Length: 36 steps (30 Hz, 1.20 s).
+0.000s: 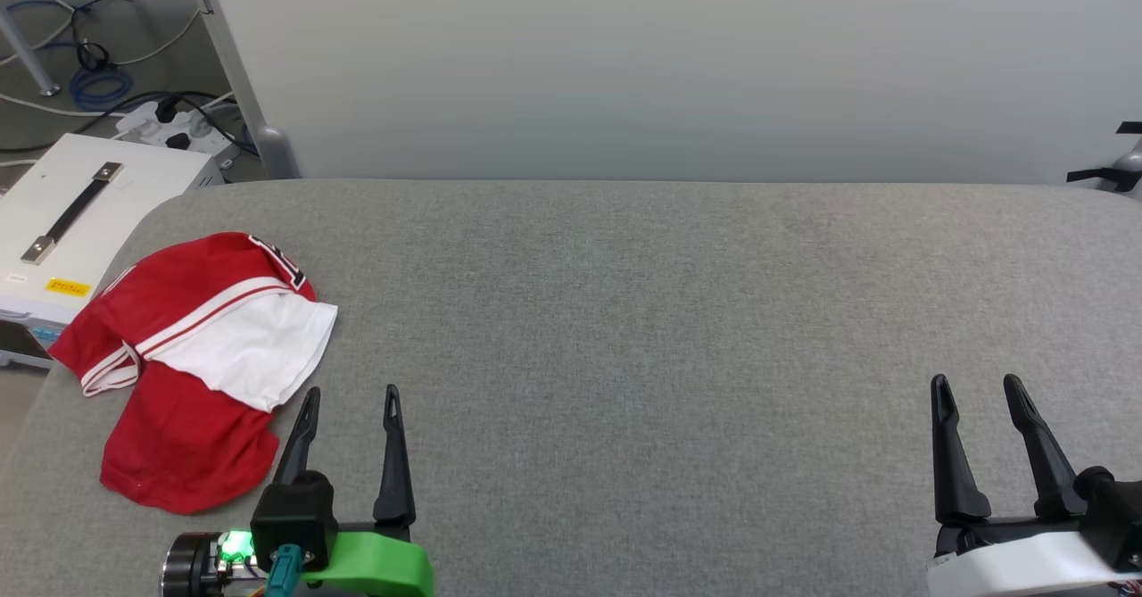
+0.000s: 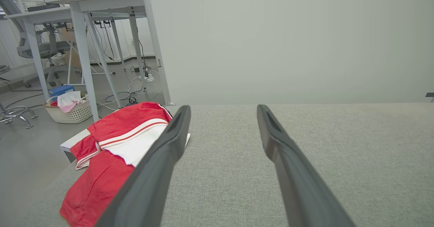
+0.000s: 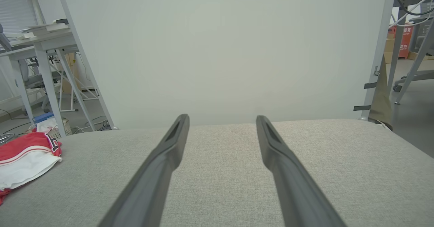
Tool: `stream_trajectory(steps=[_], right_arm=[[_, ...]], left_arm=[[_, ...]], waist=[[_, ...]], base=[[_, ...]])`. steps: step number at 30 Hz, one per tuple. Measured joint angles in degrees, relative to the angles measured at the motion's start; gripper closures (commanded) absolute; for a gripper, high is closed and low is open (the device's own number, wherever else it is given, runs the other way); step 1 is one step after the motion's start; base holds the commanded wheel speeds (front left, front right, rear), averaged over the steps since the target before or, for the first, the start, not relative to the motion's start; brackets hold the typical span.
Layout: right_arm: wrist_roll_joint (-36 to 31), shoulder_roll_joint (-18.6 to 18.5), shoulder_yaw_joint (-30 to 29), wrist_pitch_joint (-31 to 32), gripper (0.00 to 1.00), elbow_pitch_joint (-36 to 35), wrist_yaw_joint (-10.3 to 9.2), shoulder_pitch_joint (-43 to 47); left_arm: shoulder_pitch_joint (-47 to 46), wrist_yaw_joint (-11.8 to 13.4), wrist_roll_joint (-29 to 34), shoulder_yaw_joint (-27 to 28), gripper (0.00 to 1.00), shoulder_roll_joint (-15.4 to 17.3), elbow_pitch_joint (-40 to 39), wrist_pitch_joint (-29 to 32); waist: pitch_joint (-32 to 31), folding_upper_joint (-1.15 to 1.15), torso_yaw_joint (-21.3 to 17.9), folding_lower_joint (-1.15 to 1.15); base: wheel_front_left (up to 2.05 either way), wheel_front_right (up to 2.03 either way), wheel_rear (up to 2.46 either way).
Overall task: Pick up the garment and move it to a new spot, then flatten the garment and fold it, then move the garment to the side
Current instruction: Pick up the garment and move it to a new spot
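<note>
The garment (image 1: 192, 356), a red jersey with a white sleeve and striped trim, lies crumpled near the left edge of the grey padded table (image 1: 642, 311). A bit of black print shows at its far edge. My left gripper (image 1: 351, 393) stands open just right of the garment, nothing between its fingers. In the left wrist view the garment (image 2: 112, 152) lies left of the left finger (image 2: 162, 159). My right gripper (image 1: 978, 383) is open at the table's near right, far from the garment (image 3: 23, 155), which sits at the right wrist view's left edge.
A pale panel (image 1: 669, 62) stands behind the table. Left of the table on the floor are a white box with a handle (image 1: 71, 222), cables and a power strip (image 1: 169, 128). Desks and a laundry basket (image 2: 69, 110) stand further left.
</note>
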Motion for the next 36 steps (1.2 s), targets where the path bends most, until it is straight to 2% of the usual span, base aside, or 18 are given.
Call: stream_trajectory(steps=[13, 36], right_arm=[[0.9, 0.0, 0.5, -1.5, 0.0, -1.9, 0.0, 0.4], [-0.4, 0.0, 2.1, -1.8, 0.0, -3.1, 0.0, -0.1]], left_arm=[[0.0, 0.7, -0.7, 1.0, 0.0, 0.0, 0.1, -1.5], [-1.0, 2.0, -2.0, 4.6, 0.0, 0.0, 0.4, -1.8]], waist=[[0.5, 0.0, 3.4, 0.0], [3.6, 0.0, 17.5, 0.0]], base=[[0.0, 0.0, 0.0], [0.0, 0.0, 0.0]])
